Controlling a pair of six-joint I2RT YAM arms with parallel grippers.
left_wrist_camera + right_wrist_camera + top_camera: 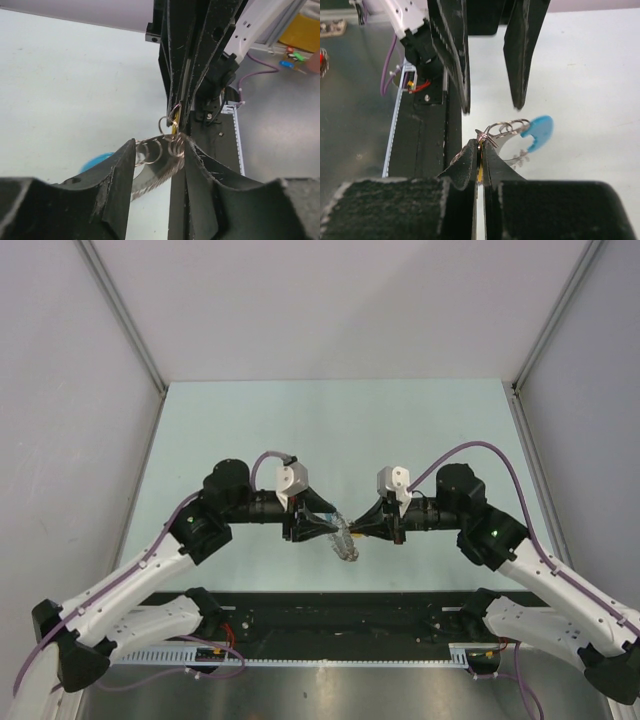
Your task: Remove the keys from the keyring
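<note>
The keys [345, 542] hang as a small silvery bunch between my two grippers, above the pale table. The keyring [507, 127] shows as several thin linked loops, with the blue piece [540, 131] at their far end and a toothed blade below. My right gripper [480, 145] is shut on the ring's near end, with a yellowish strip between its pads. My left gripper [159, 144] is open, its fingers on either side of the loops [150, 150] and a toothed key [152, 175]. The blue piece [97, 161] peeks out left of the left finger.
The pale green table [340, 430] lies under the bunch, with grey walls on three sides. A black base plate [340, 610] and a white slotted cable channel [300, 658] run along the near edge. Purple cables [470, 450] loop over both arms.
</note>
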